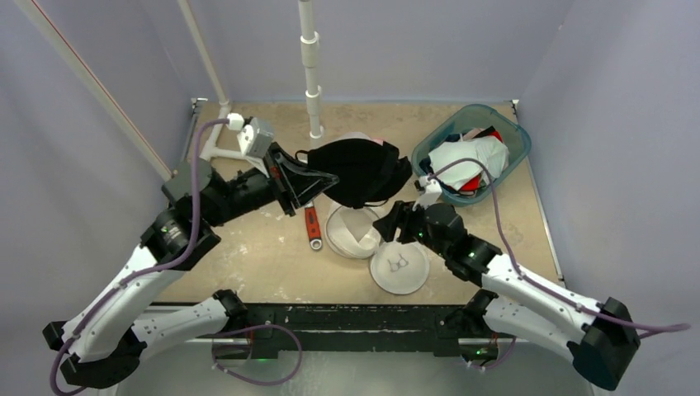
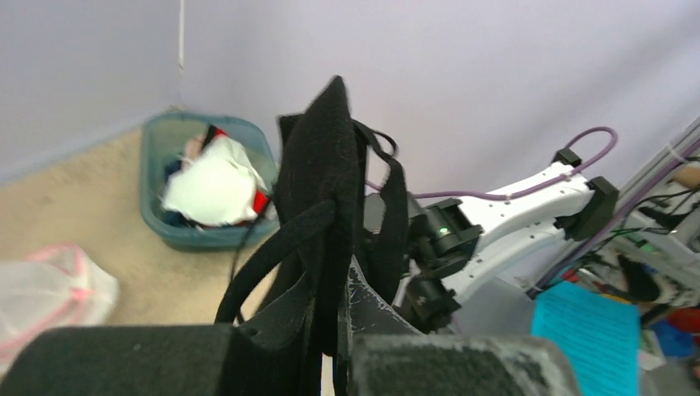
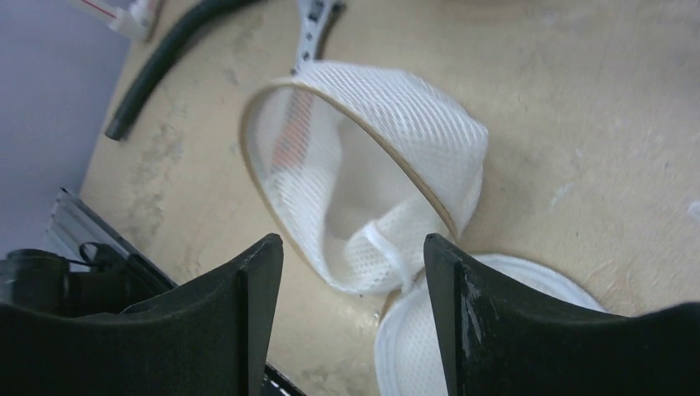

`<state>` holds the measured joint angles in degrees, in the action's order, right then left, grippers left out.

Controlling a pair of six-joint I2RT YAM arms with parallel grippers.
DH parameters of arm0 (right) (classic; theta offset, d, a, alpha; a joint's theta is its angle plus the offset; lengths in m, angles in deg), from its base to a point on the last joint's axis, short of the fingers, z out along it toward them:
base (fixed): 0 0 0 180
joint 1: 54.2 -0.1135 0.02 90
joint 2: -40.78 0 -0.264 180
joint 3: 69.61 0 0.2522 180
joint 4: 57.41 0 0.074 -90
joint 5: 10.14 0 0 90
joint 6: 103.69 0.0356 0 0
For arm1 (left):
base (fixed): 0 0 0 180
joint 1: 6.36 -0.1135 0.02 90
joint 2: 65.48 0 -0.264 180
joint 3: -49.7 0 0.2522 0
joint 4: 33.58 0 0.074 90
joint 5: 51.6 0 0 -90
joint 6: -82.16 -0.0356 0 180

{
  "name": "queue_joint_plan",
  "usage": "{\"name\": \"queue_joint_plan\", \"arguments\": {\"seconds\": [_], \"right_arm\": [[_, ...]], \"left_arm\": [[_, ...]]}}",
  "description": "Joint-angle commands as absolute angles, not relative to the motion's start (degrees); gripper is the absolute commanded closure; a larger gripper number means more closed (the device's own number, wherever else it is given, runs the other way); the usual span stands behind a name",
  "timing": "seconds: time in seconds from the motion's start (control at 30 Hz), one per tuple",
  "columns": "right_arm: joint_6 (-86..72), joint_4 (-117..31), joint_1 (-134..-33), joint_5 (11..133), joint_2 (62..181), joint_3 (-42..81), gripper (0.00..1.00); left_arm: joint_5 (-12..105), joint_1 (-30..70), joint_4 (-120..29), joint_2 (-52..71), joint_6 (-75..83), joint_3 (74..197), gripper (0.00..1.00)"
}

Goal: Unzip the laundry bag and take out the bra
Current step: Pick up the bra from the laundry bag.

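The black bra (image 1: 363, 169) hangs in the air above the middle of the table, with my left gripper (image 1: 318, 183) shut on its left end. In the left wrist view the bra (image 2: 326, 190) stands up between the jaws of the left gripper (image 2: 342, 289), its straps looping down. The white mesh laundry bag (image 1: 353, 231) lies open on the table below, its round lid (image 1: 399, 266) flopped toward the near edge. My right gripper (image 1: 388, 223) hovers just above the bag (image 3: 371, 165). That right gripper (image 3: 353, 247) is open with nothing between its fingers.
A teal basket (image 1: 508, 136) of clothes stands at the back right. A red-handled tool (image 1: 312, 227) lies left of the bag. A white pipe stand (image 1: 312, 74) rises at the back centre. A pink-trimmed clear pouch (image 2: 49, 289) lies behind the bra.
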<state>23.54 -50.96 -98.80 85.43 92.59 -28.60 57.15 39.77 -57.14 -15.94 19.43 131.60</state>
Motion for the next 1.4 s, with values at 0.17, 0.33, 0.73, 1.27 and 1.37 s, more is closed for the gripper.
{"name": "queue_joint_plan", "arguments": {"seconds": [0.17,0.33,0.73,1.27,1.37], "right_arm": [[12.68,-32.46,-98.59,95.51,83.11,-10.91,0.32],[5.42,-33.97,-98.63,94.73,76.42,-4.03,0.30],[-10.23,-29.56,-98.59,67.13,80.01,15.88,0.10],[-6.45,-45.15,-98.61,58.60,87.45,10.59,0.04],[-8.57,-43.99,-98.59,58.01,86.99,11.73,0.02]], "left_arm": [[51.19,39.76,-86.57,-7.34,-13.00,161.73,1.00],[44.95,40.84,-86.54,-9.48,-23.58,162.25,1.00],[49.95,40.93,-93.64,-4.52,-36.44,169.92,1.00],[58.08,40.93,-81.37,0.39,-38.69,168.46,1.00],[60.61,40.98,-79.03,-3.11,-42.74,164.01,1.00]]}}
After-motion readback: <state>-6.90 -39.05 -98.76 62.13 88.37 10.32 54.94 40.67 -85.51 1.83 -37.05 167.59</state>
